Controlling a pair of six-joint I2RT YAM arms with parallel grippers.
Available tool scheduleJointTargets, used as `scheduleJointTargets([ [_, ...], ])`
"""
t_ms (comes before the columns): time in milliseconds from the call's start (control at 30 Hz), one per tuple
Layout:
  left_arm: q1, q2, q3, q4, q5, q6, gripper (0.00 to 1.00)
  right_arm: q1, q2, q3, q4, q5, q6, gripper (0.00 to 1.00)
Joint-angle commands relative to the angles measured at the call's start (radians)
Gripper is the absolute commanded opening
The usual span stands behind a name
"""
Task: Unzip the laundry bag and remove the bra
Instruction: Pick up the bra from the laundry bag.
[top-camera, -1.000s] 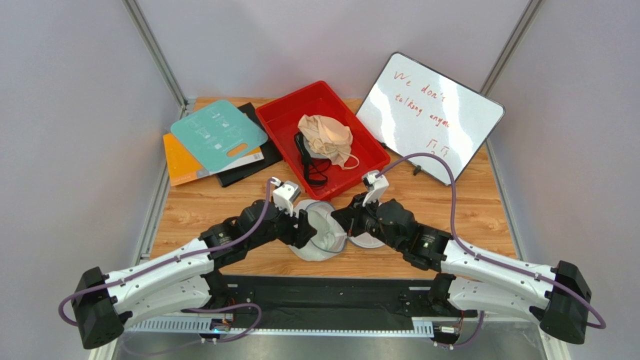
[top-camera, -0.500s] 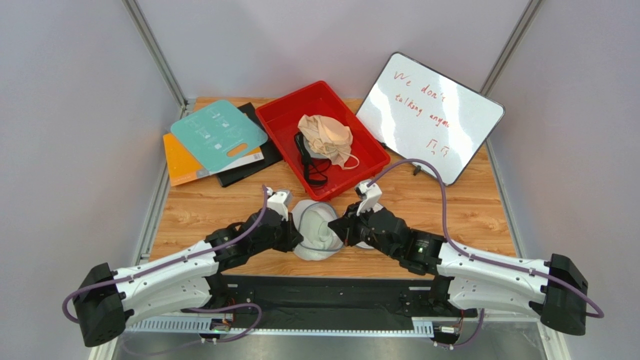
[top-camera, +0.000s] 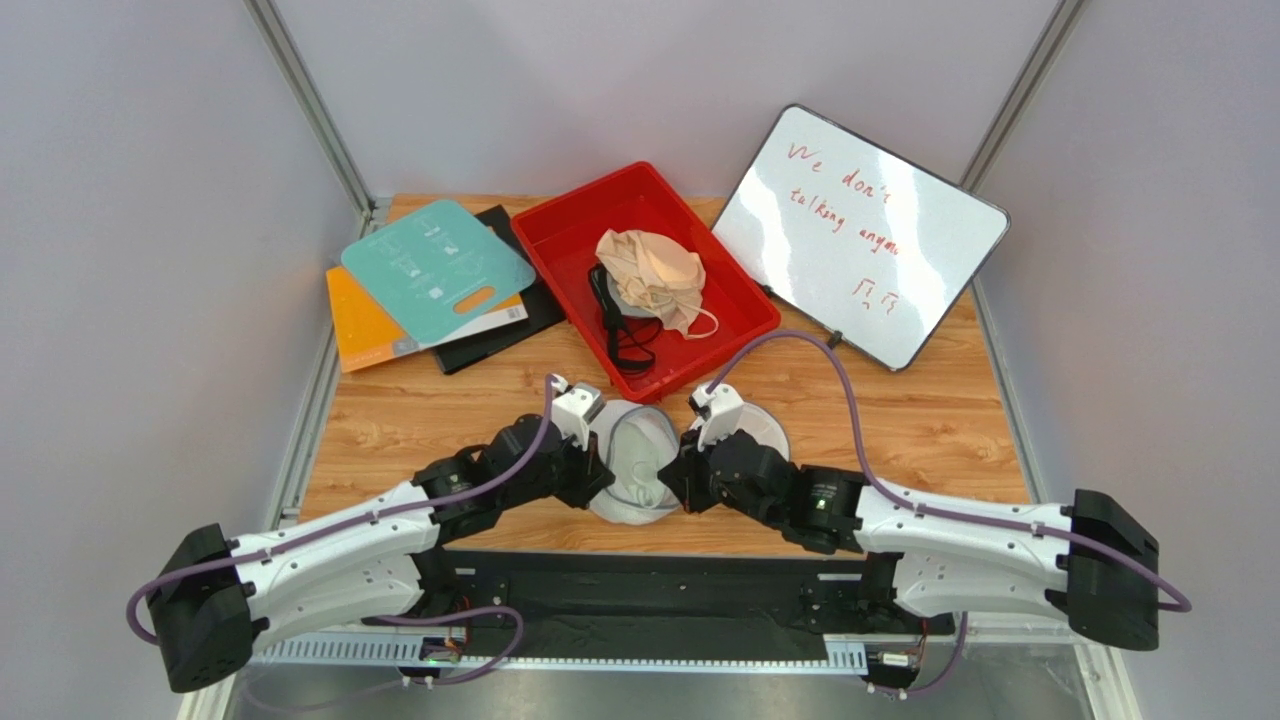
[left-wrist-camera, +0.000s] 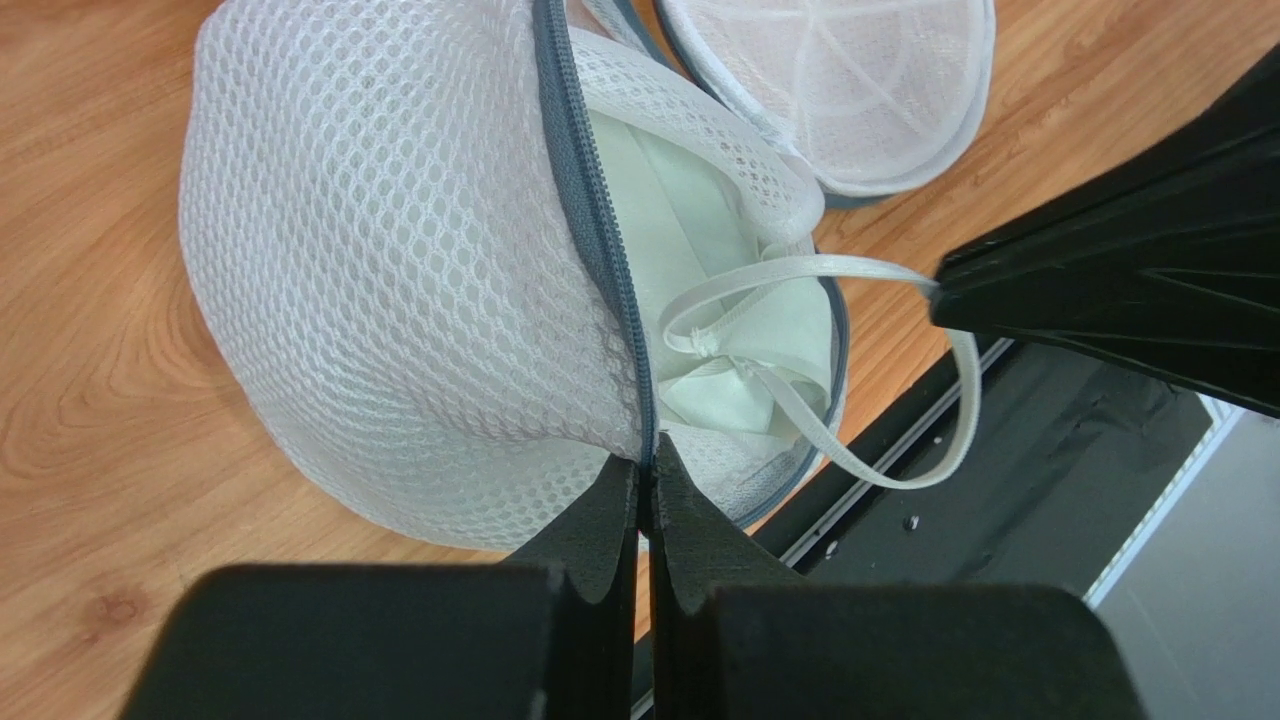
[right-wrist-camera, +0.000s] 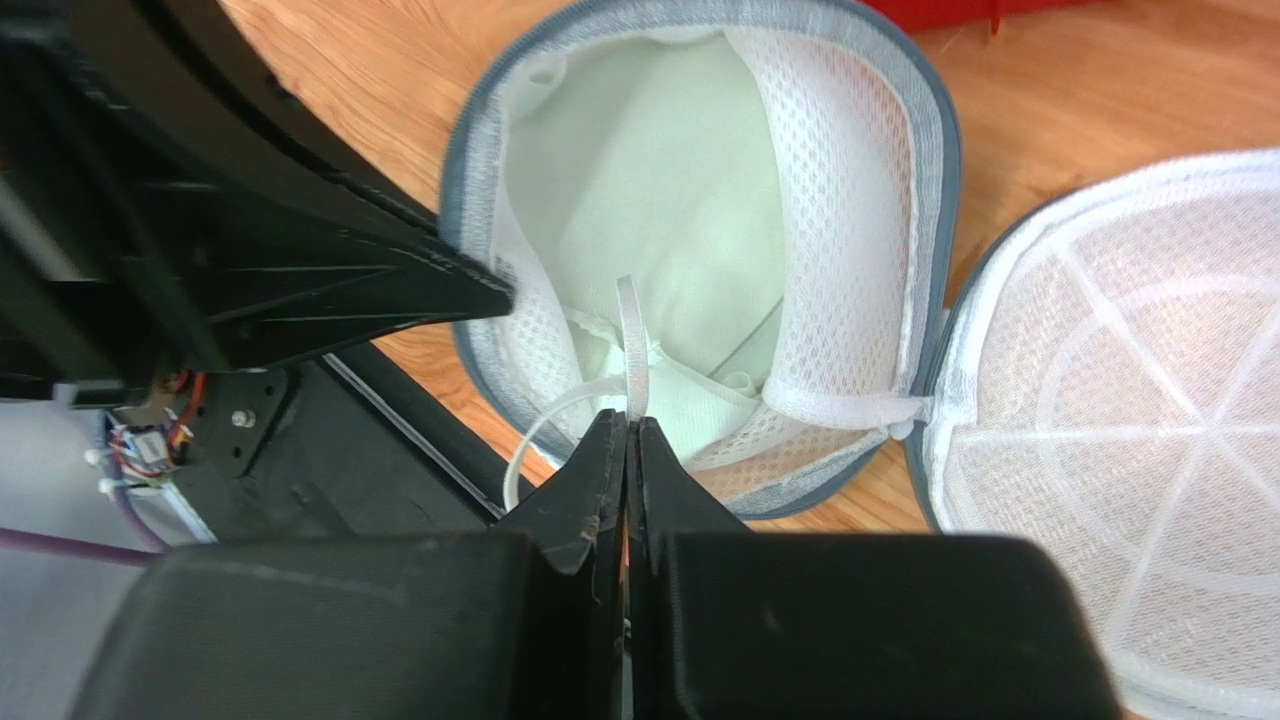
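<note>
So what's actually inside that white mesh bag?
The unzipped laundry bag holds a pale bra: one moulded cup lines the dome, and a thin white strap loops out, pinched by the right gripper. Whatever lies behind that cup, and the bra's other half, is covered.

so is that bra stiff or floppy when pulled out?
Likely floppy: the strap in the right gripper loops limply. The bra looks moulded, so may hold cup shape. The mesh laundry bag looks light; would probably drag, but the left gripper pinches its rim.
</note>
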Motion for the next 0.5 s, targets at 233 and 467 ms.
scheduleJointTargets([
  [233, -0.001, 0.024, -0.034, 0.097, 0.093, 0.041, 0.00, 0.002, 0.136, 0.036, -0.017, 0.022, 0.217, 0.09],
  [467, -0.001, 0.018, -0.046, 0.103, 0.088, 0.036, 0.00, 0.004, 0.165, 0.052, -0.069, 0.032, 0.298, 0.33],
])
